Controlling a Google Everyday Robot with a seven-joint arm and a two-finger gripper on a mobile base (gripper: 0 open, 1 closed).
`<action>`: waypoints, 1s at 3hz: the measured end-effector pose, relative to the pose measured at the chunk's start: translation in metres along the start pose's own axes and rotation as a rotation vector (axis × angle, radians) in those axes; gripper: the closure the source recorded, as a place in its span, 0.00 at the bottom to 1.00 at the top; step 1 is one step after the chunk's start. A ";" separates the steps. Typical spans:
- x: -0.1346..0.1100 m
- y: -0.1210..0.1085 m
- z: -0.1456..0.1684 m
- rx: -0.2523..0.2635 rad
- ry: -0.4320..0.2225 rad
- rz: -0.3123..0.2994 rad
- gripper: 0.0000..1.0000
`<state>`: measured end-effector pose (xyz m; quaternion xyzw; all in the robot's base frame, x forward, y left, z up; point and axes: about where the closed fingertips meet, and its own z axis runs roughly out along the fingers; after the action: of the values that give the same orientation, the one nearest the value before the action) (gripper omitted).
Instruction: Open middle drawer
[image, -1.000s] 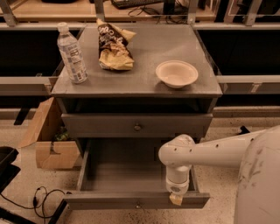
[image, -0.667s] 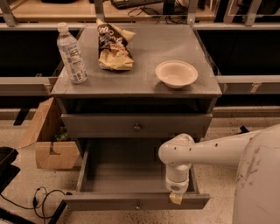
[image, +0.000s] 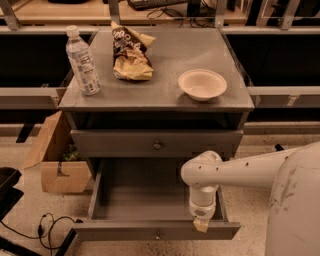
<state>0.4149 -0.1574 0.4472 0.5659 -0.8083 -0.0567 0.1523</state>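
The middle drawer (image: 125, 231) of the grey cabinet stands pulled far out, its inside bare and its small brass knob (image: 158, 233) facing the floor side. My gripper (image: 201, 225) hangs straight down from the white arm (image: 235, 167), right at the drawer's front wall, to the right of the knob and apart from it. It holds nothing that shows.
Above the pulled-out drawer is a closed drawer (image: 110, 144) with its own knob. On the cabinet top (image: 165, 90) stand a water bottle (image: 83, 62), a chip bag (image: 129, 52) and a white bowl (image: 202, 84). A cardboard box (image: 55, 155) and cables (image: 50, 225) lie on the floor at left.
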 end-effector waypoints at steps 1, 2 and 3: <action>-0.001 -0.003 -0.001 0.000 0.000 0.000 1.00; 0.001 -0.001 -0.003 -0.005 0.006 0.007 1.00; 0.000 -0.004 -0.004 -0.005 0.006 0.007 1.00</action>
<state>0.4198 -0.1582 0.4500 0.5627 -0.8098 -0.0564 0.1561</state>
